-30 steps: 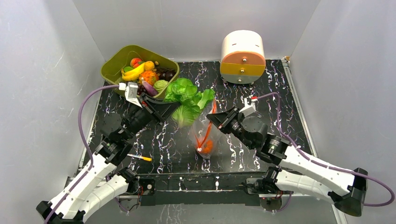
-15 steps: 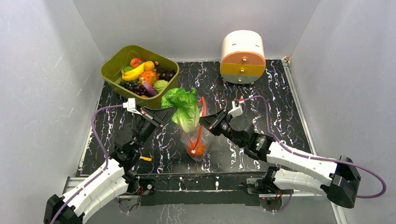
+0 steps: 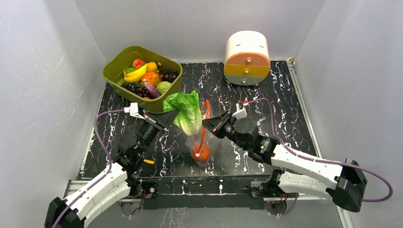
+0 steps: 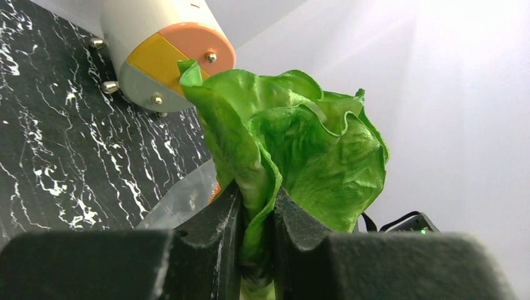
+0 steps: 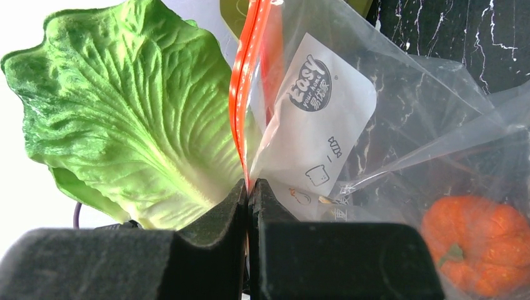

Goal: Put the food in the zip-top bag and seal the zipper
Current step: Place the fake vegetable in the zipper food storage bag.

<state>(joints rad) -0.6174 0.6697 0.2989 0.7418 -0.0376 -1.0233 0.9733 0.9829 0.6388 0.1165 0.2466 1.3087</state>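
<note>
Your right tool (image 5: 250, 190) is clamped on the zipper (image 5: 245, 81) to hang the bag (image 5: 325, 125) mouth-up, so that your left tool (image 4: 256, 206), clamped on the lettuce (image 4: 294, 144) now just beside that mouth, can feed it in.

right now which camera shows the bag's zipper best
Right wrist: the zipper is close up, running up from the shut right pincer. Top external shows only a thin red line; left wrist just an orange sliver beside the lettuce.
</note>
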